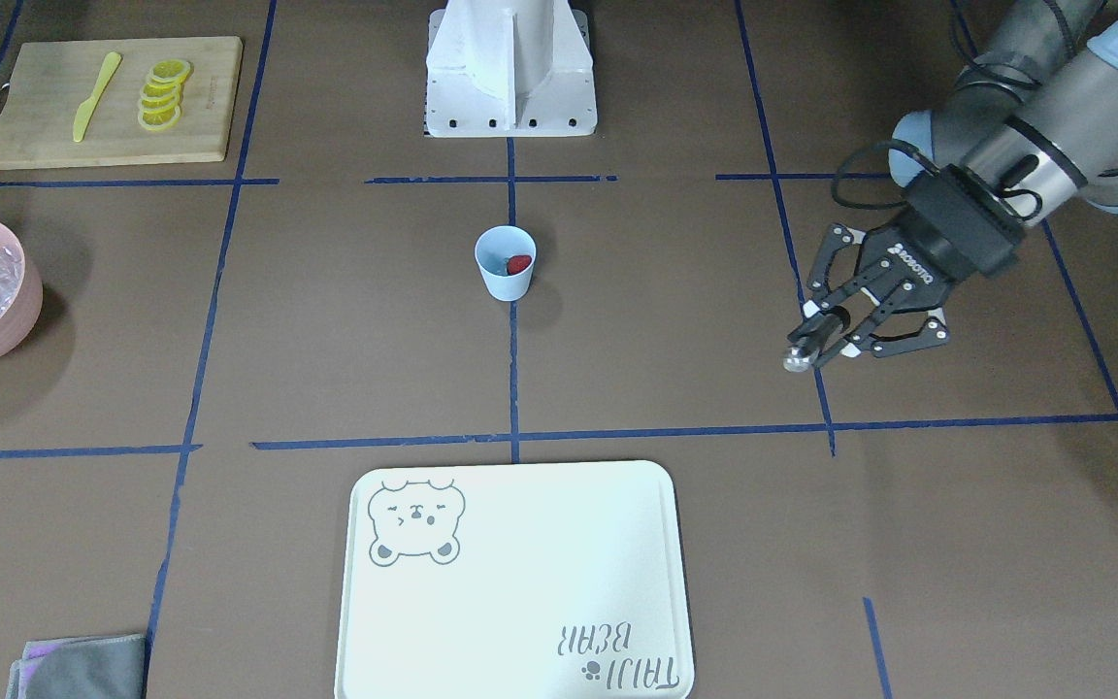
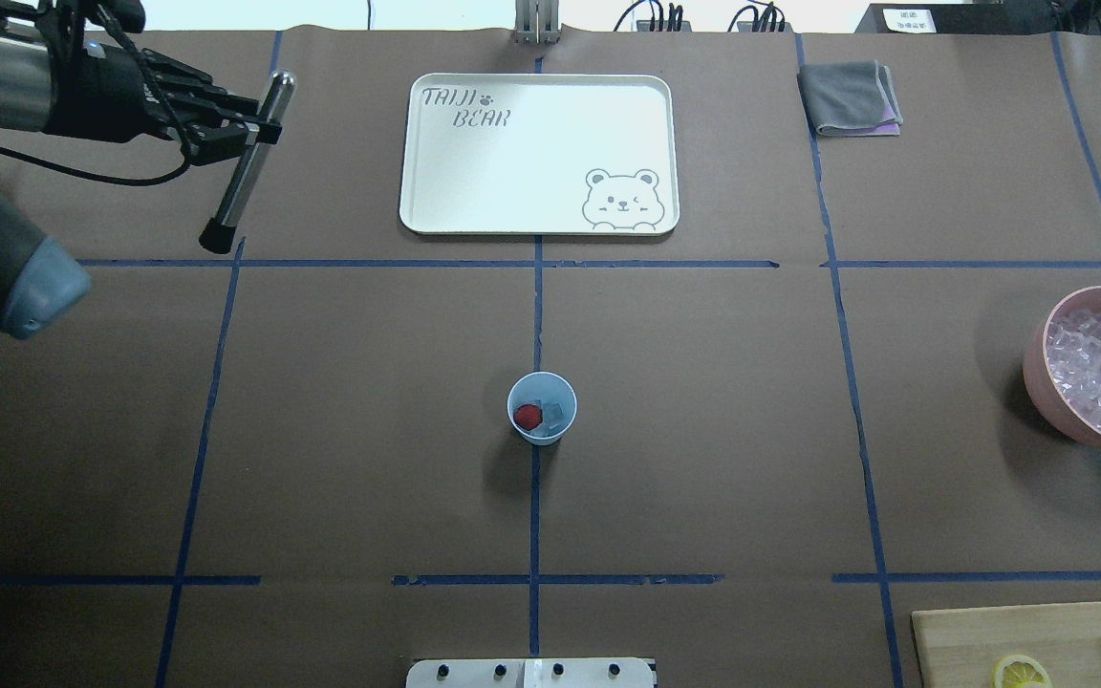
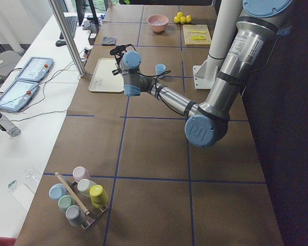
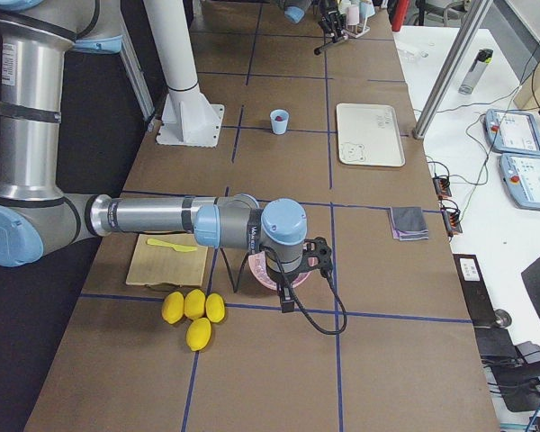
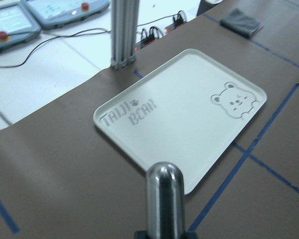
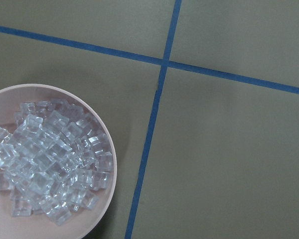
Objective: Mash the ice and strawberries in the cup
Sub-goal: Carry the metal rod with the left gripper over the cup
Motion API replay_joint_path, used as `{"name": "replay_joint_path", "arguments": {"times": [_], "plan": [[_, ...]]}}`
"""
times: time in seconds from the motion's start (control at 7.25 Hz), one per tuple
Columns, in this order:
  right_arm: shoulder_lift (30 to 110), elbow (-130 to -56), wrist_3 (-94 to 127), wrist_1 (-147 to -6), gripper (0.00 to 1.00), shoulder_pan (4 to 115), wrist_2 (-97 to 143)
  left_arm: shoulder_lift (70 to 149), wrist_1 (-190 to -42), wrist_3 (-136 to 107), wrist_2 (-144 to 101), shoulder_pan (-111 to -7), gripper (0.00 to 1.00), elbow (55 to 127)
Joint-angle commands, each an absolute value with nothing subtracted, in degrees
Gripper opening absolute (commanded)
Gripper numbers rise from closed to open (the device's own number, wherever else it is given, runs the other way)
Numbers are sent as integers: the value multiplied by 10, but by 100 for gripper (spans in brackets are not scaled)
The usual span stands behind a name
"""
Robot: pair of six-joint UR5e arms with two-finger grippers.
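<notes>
The pale blue cup [image 2: 542,408] stands upright at the table's middle, also in the front view [image 1: 506,264]. Inside it lie the red strawberry [image 2: 528,416] and some clear ice [image 2: 556,413]. My left gripper [image 2: 249,129] is far off at the table's left, shut on a metal muddler [image 2: 243,172] held above the table; its rounded end shows at the bottom middle of the left wrist view [image 5: 164,199]. My right gripper [image 4: 292,288] hangs over the pink bowl [image 6: 112,164] of ice cubes [image 6: 50,169]; it is open.
A white bear tray [image 2: 536,153] lies beyond the cup. A grey cloth [image 2: 849,97] is at the far right. A wooden board [image 1: 113,97] with lemon slices and a yellow knife sits near the robot's right. Whole lemons [image 4: 193,310] lie beside it.
</notes>
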State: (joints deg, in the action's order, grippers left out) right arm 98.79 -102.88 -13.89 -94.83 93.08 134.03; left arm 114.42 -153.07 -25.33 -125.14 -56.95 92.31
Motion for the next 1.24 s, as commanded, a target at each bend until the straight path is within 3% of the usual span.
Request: {"name": "replay_joint_path", "arguments": {"times": [0.0,0.41,1.1], "plan": [[988,-1028,-139,-948,99,931,1340,1189,-1600,-251,-1211,-524,0,921],[988,-1028,-139,-948,99,931,1340,1198,-1738,-192,-1061,-389,0,921],[991,-1028,-140,-948,99,931,1340,1198,-1924,-178,-944,-300,0,890]]}}
